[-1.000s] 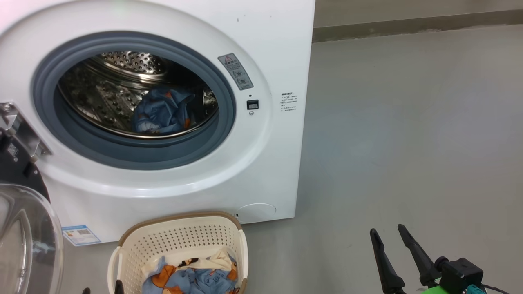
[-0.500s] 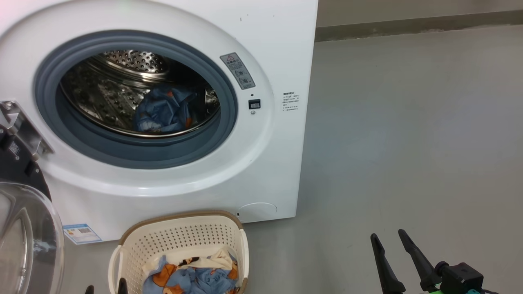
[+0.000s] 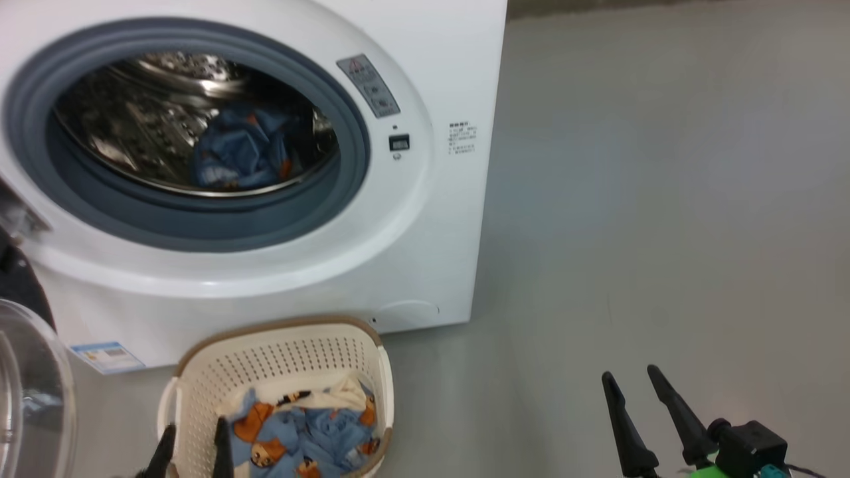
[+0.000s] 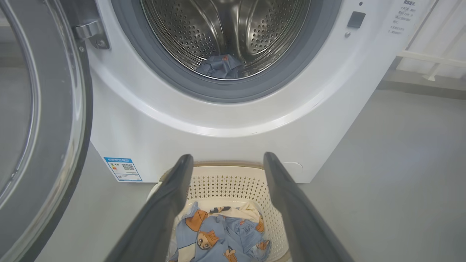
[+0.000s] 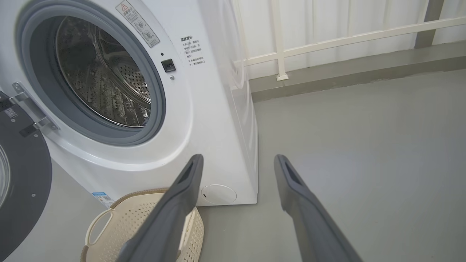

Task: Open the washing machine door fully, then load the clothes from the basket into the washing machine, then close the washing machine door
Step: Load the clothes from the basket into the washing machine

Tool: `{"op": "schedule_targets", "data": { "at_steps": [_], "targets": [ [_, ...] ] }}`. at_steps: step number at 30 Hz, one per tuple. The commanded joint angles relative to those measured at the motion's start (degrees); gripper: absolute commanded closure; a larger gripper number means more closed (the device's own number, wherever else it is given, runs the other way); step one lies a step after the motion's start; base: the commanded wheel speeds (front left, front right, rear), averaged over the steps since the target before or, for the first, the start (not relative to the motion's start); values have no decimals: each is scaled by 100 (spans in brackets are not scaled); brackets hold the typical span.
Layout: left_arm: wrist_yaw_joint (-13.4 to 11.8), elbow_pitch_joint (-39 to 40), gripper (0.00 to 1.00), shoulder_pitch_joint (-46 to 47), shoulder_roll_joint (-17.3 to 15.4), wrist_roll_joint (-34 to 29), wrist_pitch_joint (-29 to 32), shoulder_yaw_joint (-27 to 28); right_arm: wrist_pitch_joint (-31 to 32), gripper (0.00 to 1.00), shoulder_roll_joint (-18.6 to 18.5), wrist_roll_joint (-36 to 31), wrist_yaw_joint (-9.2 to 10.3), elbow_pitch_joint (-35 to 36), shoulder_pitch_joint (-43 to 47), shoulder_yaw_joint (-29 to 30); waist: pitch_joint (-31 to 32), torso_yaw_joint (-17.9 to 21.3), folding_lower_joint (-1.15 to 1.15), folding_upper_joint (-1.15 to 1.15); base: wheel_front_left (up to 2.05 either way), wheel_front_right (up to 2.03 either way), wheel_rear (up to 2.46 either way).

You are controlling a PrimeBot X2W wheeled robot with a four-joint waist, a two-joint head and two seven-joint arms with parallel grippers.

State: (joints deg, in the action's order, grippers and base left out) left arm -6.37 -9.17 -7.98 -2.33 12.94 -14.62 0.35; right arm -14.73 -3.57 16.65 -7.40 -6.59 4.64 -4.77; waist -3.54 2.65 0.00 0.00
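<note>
Door (image 3: pixel 30 398) cropped; clothes (image 3: pixel 242 149) (perhaps one piece) blurred.

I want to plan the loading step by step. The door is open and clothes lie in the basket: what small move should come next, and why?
Probably lower the left gripper onto the clothes in the basket. Its jaws stand open and empty, aimed at them, the door is swung wide, and the right gripper hangs farther off over the floor.

Laundry corner: washing machine (image 3: pixel 425 252), basket (image 3: pixel 285 358)
</note>
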Motion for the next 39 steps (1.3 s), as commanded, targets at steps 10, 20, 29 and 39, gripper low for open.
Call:
{"op": "schedule_targets", "data": {
  "at_steps": [10, 20, 29, 39],
  "targets": [
    [348, -1387, 0, 1816, -359, -164, 213, -32, -27, 0, 51, -97, -9, 288, -798, -148, -1638, 383, 0, 0, 0, 0, 0],
    [629, -3163, 0, 3263, -882, -215, 855, -150, -27, 0, 67, -50, -9, 390, -1385, -238, -2782, 705, 0, 0, 0, 0, 0],
    [752, -4858, 0, 4447, -1161, -86, 1008, -111, -27, 0, 68, 30, -9, 528, -1739, -256, -3547, 895, 0, 0, 0, 0, 0],
    [733, -5799, 0, 5300, -1379, 8, 1032, -95, -27, 0, 68, 92, -9, 661, -1909, -308, -4270, 1004, 0, 0, 0, 0, 0]
  ]
}}
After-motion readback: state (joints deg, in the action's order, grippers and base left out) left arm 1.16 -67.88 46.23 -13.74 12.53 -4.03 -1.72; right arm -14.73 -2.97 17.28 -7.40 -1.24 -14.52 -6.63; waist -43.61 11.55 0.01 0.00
